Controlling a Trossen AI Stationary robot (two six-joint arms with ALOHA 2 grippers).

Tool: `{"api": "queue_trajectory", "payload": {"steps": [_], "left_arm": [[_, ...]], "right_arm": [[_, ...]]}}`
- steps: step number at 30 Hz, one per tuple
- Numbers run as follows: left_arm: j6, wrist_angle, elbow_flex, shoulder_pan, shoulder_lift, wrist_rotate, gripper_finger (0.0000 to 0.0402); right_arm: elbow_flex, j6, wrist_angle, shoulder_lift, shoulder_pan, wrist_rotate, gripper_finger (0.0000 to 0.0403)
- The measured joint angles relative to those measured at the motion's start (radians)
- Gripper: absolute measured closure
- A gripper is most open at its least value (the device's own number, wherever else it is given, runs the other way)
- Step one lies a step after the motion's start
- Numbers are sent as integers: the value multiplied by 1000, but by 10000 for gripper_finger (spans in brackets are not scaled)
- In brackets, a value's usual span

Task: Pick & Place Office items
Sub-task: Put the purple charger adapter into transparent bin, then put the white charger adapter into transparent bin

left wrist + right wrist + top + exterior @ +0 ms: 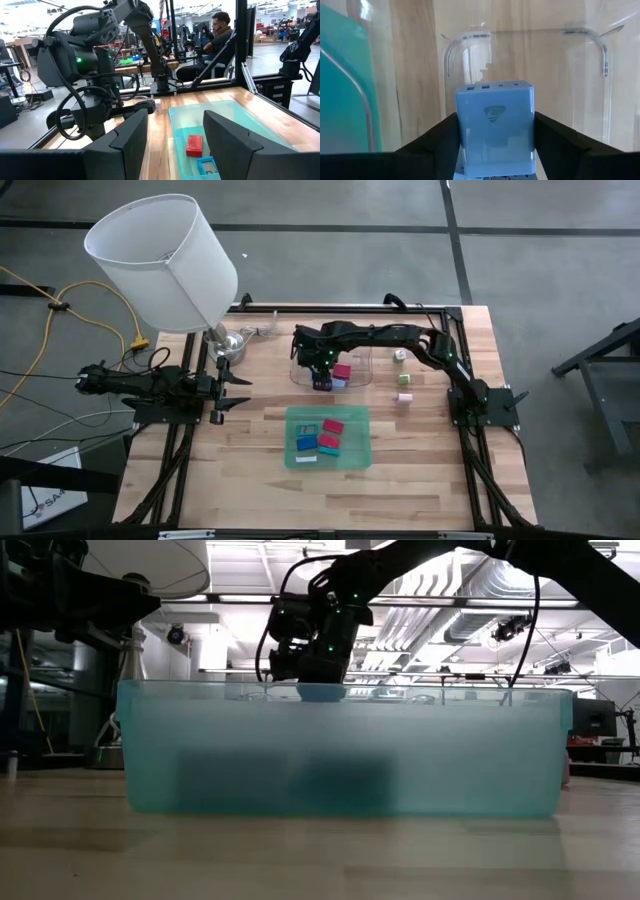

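My right gripper reaches over the clear plastic tray and is shut on a pale blue block, which also shows in the low view. A red block lies in the clear tray beside it. The green translucent tray holds several red, blue, teal and white blocks. A whitish cube, a green block and a pink block lie on the table to the right. My left gripper is open and empty at the table's left. My right gripper pinches the pale blue block by two opposite sides between its two fingers. The fingers come from above, pointing down. The block sits upright, its end face with small ports visible in the right wrist view, and appears lifted clear of it.
A lamp with a large white shade and metal base stands at the table's far left corner. In the left wrist view, a red block lies in the green tray, and a person sits beyond the table.
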Motion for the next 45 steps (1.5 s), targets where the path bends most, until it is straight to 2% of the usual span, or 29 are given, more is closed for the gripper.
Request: {"api": "queue_trajectory", "payload": {"steps": [6, 26, 32, 37, 45], "left_arm": [[0, 0, 0, 0, 0, 0, 215], [0, 0, 0, 0, 0, 0, 215], [0, 0, 0, 0, 0, 0, 215], [0, 0, 0, 0, 0, 0, 215], [0, 0, 0, 0, 0, 0, 215]], "right_arm": [[0, 0, 1, 0, 0, -1, 172], [0, -2, 45, -15, 7, 20, 172], [0, -27, 34, -94, 33, 126, 172], [1, -20, -50, -194, 29, 113, 172], [1, 18, -280, -330, 20, 77, 172]]}}
